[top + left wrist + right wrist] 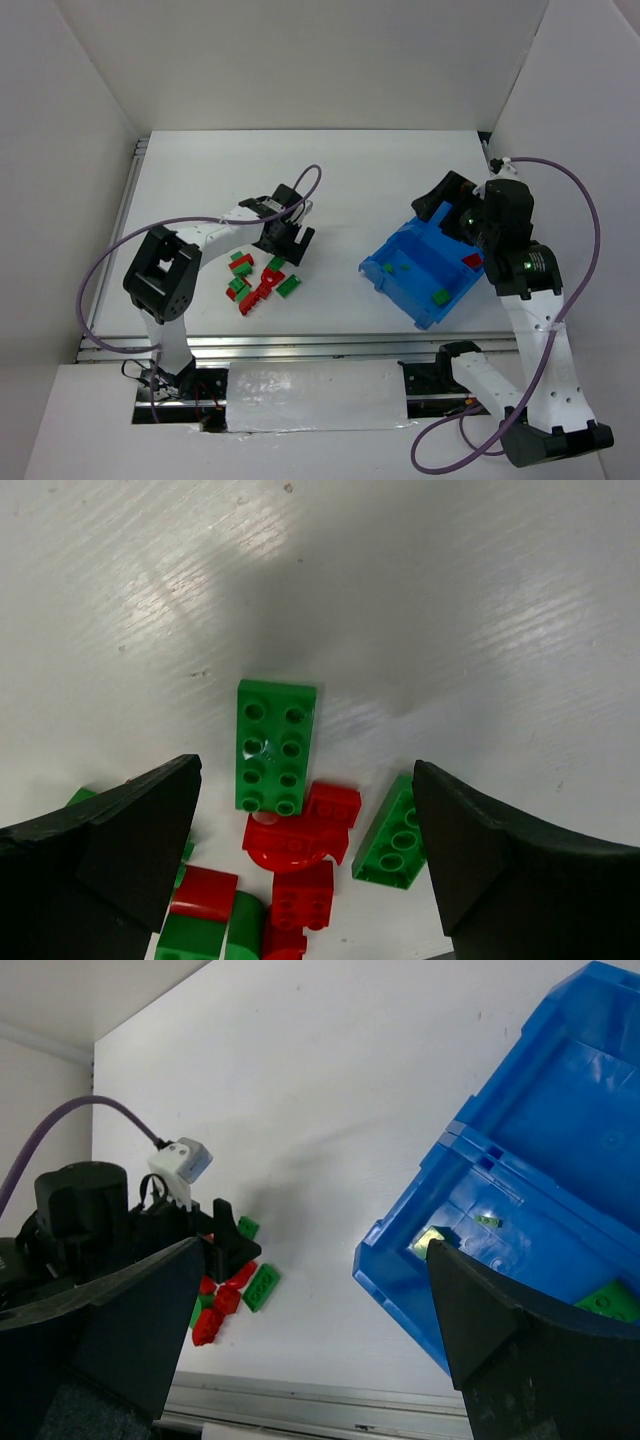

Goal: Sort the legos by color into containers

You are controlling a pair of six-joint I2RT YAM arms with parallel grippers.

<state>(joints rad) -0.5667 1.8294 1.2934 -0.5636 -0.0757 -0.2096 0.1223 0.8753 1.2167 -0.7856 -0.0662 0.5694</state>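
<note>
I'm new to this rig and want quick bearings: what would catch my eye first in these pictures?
The blue bin on the right of the table stands out first, tilted askew with a few green and red pieces inside. Next comes the loose pile of red and green legos on the left. The left gripper hangs just over it, jaws open around a long green brick.
</note>
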